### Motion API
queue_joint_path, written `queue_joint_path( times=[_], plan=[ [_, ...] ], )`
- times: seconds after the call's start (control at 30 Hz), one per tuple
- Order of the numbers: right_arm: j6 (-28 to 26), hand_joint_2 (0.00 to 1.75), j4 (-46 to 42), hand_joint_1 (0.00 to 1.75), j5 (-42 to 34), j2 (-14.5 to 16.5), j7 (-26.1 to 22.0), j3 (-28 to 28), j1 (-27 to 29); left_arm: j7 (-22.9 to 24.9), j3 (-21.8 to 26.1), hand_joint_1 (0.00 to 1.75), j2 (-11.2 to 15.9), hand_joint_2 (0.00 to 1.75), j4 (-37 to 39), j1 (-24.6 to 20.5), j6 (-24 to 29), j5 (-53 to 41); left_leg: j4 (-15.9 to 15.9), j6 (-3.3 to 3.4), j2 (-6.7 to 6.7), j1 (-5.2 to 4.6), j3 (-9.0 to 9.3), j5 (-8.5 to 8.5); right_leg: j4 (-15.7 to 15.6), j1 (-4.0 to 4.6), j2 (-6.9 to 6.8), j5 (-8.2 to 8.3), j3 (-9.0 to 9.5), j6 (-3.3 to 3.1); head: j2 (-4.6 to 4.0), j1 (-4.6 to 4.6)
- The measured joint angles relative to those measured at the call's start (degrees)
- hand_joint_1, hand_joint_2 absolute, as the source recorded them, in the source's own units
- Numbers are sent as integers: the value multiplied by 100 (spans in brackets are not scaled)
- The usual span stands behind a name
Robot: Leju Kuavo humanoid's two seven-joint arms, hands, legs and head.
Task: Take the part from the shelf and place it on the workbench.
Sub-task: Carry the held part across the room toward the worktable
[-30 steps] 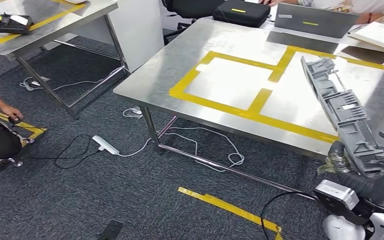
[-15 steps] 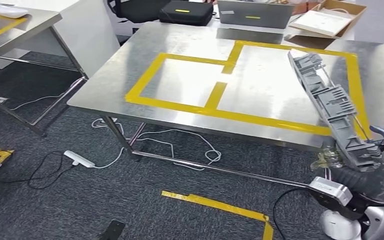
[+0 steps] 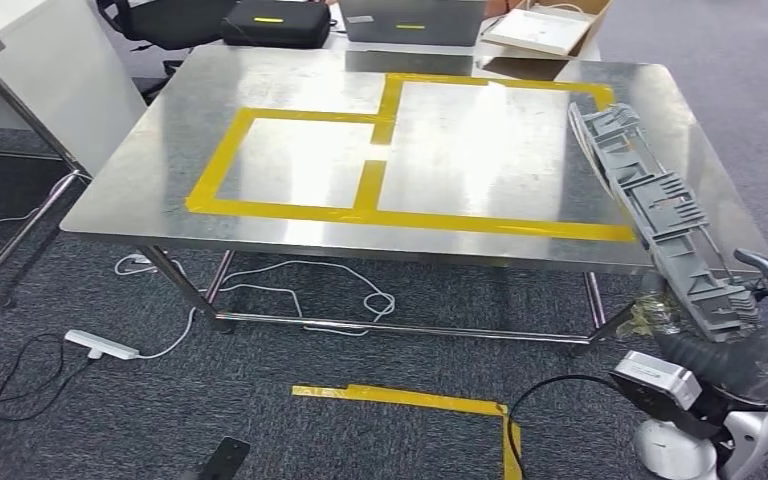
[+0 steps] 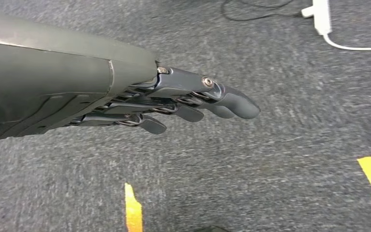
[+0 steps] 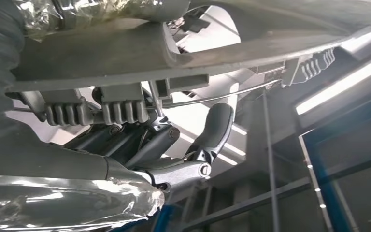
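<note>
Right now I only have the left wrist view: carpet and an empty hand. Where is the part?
Observer: The right hand holds the long grey part by its lower end, tilted up over the table's right edge.
Operator: Is the table close?
Observer: The steel table stands straight ahead, with yellow tape rectangles on top.
Operator: Anything on the floor between?
Observer: A white power strip and cables lie on the carpet.

Even bright indoor light, soft white glare across the steel desk [image 3: 260, 215], carpet [image 4: 280, 159] smeared with motion blur in the left wrist view — right wrist view backlit, ceiling light strips [image 5: 340, 84] blown out.
</note>
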Motion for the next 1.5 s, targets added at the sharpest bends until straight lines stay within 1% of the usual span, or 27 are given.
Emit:
queue_joint_path(
  times=[0.07,0.1,0.2,0.27,0.33,0.4,0.43,0.47,0.57,0.63,0.7,0.77,0.8,0.87,0.9,0.93,0.97,1.0,1.07,1.13,1.2,1.27,1.33,1.4,1.43,1.47,1.5],
  plan=[
    [1,175,6,175,1,-4,26,45,-30,1,-1,0,-2,175,0,-4,-3,-1,8,-38,82,-34,18,-22,-549,42,-203,136,321,-48,0,-2],
    [2,175,9,175,1,-5,33,71,-45,1,-2,0,-1,175,0,-6,-3,-1,15,-53,117,-52,23,-28,-612,56,-224,127,358,-78,0,-7],
    [2,175,22,175,12,-26,83,162,-67,2,-10,0,1,175,0,-18,-6,-7,29,-118,219,-56,43,-49,-620,57,-68,151,351,-175,0,-10],
    [3,175,36,175,33,-42,112,229,-81,1,-19,0,3,175,0,-33,-8,-19,218,-183,47,-28,-15,-216,-632,35,38,175,348,-244,0,-19],
    [20,175,60,175,48,-43,125,317,-100,1,-21,0,8,175,0,-26,-9,-30,839,-221,-213,-8,-276,-583,-638,22,123,187,346,-296,0,-37],
    [168,175,97,175,-59,-43,157,419,-111,3,-21,0,15,175,1,-1,-10,-34,1545,-225,-289,-3,-609,-865,-634,31,207,187,342,-316,0,-39],
    [289,175,118,175,-138,-44,183,477,-120,4,-21,0,19,175,2,7,-11,-35,1679,-218,-296,-4,-685,-851,-629,36,253,188,341,-317,0,-40],
    [406,175,140,175,-197,-44,208,545,-130,5,-22,0,20,175,2,11,-12,-35,1587,-203,-298,-4,-657,-720,-624,40,296,188,342,-316,0,-39],
    [528,175,216,175,-146,-45,245,810,-167,7,-25,0,34,175,0,-3,-27,-35,531,-108,-361,-14,-202,-115,-604,54,382,188,339,-302,0,-39],
    [554,175,262,175,-148,-45,271,979,-213,3,-29,0,47,175,0,-20,-66,-35,124,-66,-410,-32,-45,-4,-591,58,407,202,299,-252,0,-36],
    [638,175,307,175,-220,-50,295,1114,-258,-2,-38,0,50,175,0,-27,-99,-37,62,-46,-407,-37,-44,-1,-597,51,414,219,269,-178,0,-36],
    [729,175,347,175,-293,-67,283,1220,-293,-4,-60,0,44,175,0,-32,-105,-43,10,-1,-394,-15,-39,44,-484,46,356,123,190,-117,0,-22],
    [763,175,368,175,-303,-80,261,1270,-323,-5,-75,0,40,175,0,-38,-106,-48,-12,19,-384,0,-37,63,-256,44,312,-19,79,-90,0,-6],
    [815,175,417,175,-274,-102,207,1385,-386,0,-105,0,37,175,0,-42,-107,-56,-15,36,-357,3,-46,70,504,32,241,-400,-267,-42,0,19],
    [833,175,446,175,-251,-108,189,1442,-407,7,-115,0,37,175,0,-41,-108,-60,-14,37,-343,2,-48,70,866,28,230,-533,-427,-22,0,19],
    [842,175,476,175,-233,-110,180,1494,-418,15,-123,0,37,175,1,-41,-108,-62,-12,37,-334,2,-49,69,1054,27,226,-562,-506,-9,0,17],
    [846,175,504,175,-222,-112,178,1539,-427,23,-127,0,35,175,1,-42,-108,-63,-11,36,-329,3,-47,68,1006,25,221,-479,-472,-5,0,20],
    [850,175,528,175,-216,-114,178,1574,-435,27,-130,0,33,175,1,-43,-108,-66,-9,30,-327,3,-41,65,713,23,209,-303,-316,-9,0,19],
    [850,175,564,175,-204,-117,177,1622,-469,31,-133,0,31,175,0,-46,-108,-70,1,-3,-328,-12,-34,51,-141,29,152,25,141,-34,0,21],
    [839,175,586,175,-161,-118,174,1660,-508,34,-135,0,33,175,0,-45,-108,-72,19,-58,-327,-39,-48,51,-586,44,121,116,385,-89,0,11],
    [830,175,610,175,-109,-122,174,1690,-524,35,-135,0,34,175,0,-44,-108,-72,28,-111,-315,-41,-59,58,-605,56,146,113,389,-166,0,-2],
    [827,175,628,175,-79,-125,177,1712,-534,35,-135,0,34,175,0,-50,-108,-72,119,-170,-309,-25,-91,-35,-617,48,158,128,390,-246,0,-12],
    [799,175,640,175,-22,-126,182,1731,-553,35,-135,0,34,175,0,-53,-108,-72,627,-223,-314,-12,-310,-354,-629,37,159,138,395,-311,0,-31],
    [728,175,661,175,58,-126,200,1743,-561,36,-135,0,35,175,0,-41,-103,-72,1403,-249,-315,-5,-663,-701,-628,46,159,135,394,-339,0,-42],
    [690,175,672,175,91,-127,212,1749,-558,38,-135,0,36,175,1,-33,-99,-71,1638,-250,-316,-4,-778,-749,-627,51,159,134,395,-342,0,-42],
    [657,175,681,175,115,-127,220,1755,-554,40,-136,0,37,175,1,-27,-96,-71,1666,-243,-316,-4,-799,-682,-625,55,158,134,397,-343,0,-43],
    [631,175,686,175,138,-128,225,1761,-552,43,-136,0,37,175,1,-24,-93,-70,1458,-224,-315,-5,-708,-505,-623,60,158,133,403,-342,0,-43]
  ],
)
